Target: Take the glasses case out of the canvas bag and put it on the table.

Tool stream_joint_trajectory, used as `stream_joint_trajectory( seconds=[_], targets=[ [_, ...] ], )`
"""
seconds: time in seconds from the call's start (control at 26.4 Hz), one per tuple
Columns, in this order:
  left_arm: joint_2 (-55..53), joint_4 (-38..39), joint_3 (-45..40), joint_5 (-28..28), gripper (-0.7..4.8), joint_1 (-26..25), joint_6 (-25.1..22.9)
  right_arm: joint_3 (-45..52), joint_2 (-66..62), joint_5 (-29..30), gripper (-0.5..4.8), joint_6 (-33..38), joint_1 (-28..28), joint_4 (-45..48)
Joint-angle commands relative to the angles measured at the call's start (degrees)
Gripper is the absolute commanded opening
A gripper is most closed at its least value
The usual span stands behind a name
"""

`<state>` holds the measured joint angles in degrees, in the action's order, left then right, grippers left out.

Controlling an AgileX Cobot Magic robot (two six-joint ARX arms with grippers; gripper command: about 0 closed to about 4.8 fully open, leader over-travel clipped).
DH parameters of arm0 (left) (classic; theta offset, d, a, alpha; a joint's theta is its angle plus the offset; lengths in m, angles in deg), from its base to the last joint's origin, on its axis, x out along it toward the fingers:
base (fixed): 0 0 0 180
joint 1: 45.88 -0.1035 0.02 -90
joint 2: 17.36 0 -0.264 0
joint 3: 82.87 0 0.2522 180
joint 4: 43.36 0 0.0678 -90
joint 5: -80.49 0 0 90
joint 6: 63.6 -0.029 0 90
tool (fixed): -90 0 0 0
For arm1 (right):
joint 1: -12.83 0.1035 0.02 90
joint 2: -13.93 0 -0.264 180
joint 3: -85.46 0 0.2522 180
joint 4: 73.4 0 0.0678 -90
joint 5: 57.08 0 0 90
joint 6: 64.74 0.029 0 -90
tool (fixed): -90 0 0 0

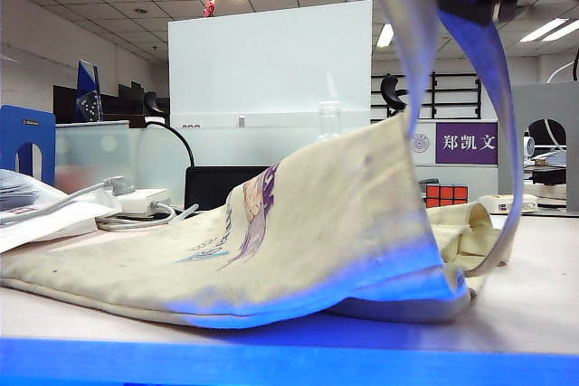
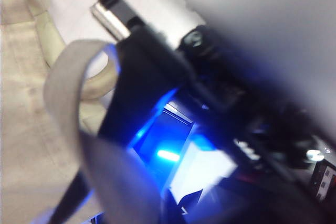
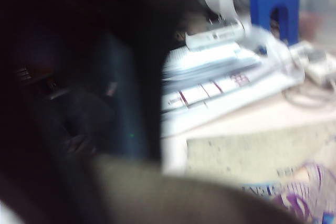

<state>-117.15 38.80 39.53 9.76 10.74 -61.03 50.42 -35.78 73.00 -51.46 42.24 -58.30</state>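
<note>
Exterior view: canvas bag [image 1: 308, 241] lies flat along the table's [image 1: 543, 296] front edge, long axis left-right, its mouth end on the right lifted by a strap [image 1: 493, 88]. Glasses case isn't visible. Left gripper [image 2: 113, 9] is part open; right gripper [image 3: 79, 103] is too blurry, can't tell its jaws.

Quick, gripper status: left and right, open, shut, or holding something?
Left gripper: above the canvas bag, strap looped over it; part open.
Right gripper: blurred beside the bag; cannot be told.
</note>
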Motion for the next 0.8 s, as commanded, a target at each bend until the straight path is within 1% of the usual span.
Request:
stream_joint_trajectory(
  seconds=[0.04, 0.15, 0.19, 0.27, 0.38, 0.45, 0.53, 0.57, 0.61, 0.64, 0.68, 0.76, 0.8],
  targets=[
    [-0.2, 0.9, 0.1, -1.7, 0.86, -1.2, -1.2, -0.4, 3.1, -0.5, 2.21, 0.2, -0.2, 1.1],
    [-0.2, -2.0, 0.1, -1.8, 1.04, -3.1, -0.6, -0.4, 4.3, -0.1, 2.22, 0.5, 0.0, -0.1],
    [-0.2, -2.9, 0.1, -1.1, 1.32, -3.9, -0.4, -0.4, 4.3, 0.0, 2.34, 0.7, 0.0, -0.3],
    [-0.4, -4.2, 0.1, -0.4, 1.62, -5.4, -0.2, -0.4, 4.3, 0.0, 2.6, 1.9, 0.0, -0.3],
    [-0.9, -6.2, 0.1, -0.4, 1.89, -7.0, -0.2, -0.4, 4.3, 1.1, 2.63, 3.0, 0.0, -0.3],
    [-1.4, -8.5, 0.1, 0.1, 1.89, -8.0, 0.0, -0.4, 4.5, 1.7, 2.63, 3.3, 0.0, -0.3],
    [-2.8, -10.8, 0.2, 0.8, 1.89, -9.0, 1.3, -0.4, 4.6, 2.0, 2.63, 3.3, 0.3, -0.3],
    [-3.9, -10.8, 0.2, 2.5, 1.89, -9.5, 1.6, -0.4, 4.7, 1.9, 2.62, 3.2, 0.7, -0.3],
    [-5.0, -9.9, 0.2, 5.4, 1.89, -10.1, 2.6, -0.4, 4.8, 1.9, 2.62, 3.2, 0.7, -0.3],
    [-6.1, -8.4, 0.2, 8.9, 1.89, -10.1, 2.6, -0.4, 4.8, 1.9, 2.62, 3.2, 0.7, -0.3],
    [-6.5, -7.0, 0.2, 10.1, 1.89, -10.2, 2.6, -0.4, 4.8, 1.9, 2.63, 3.2, 0.7, -0.3],
    [-6.6, -5.6, 0.5, 10.6, 1.9, -10.2, 2.3, -0.4, 4.8, 2.1, 2.62, 3.2, 0.7, -0.3],
    [-6.1, -5.6, 0.6, 11.2, 2.13, -10.4, 2.6, -0.4, 4.8, 2.1, 2.62, 3.2, 0.7, -0.3]
  ],
)
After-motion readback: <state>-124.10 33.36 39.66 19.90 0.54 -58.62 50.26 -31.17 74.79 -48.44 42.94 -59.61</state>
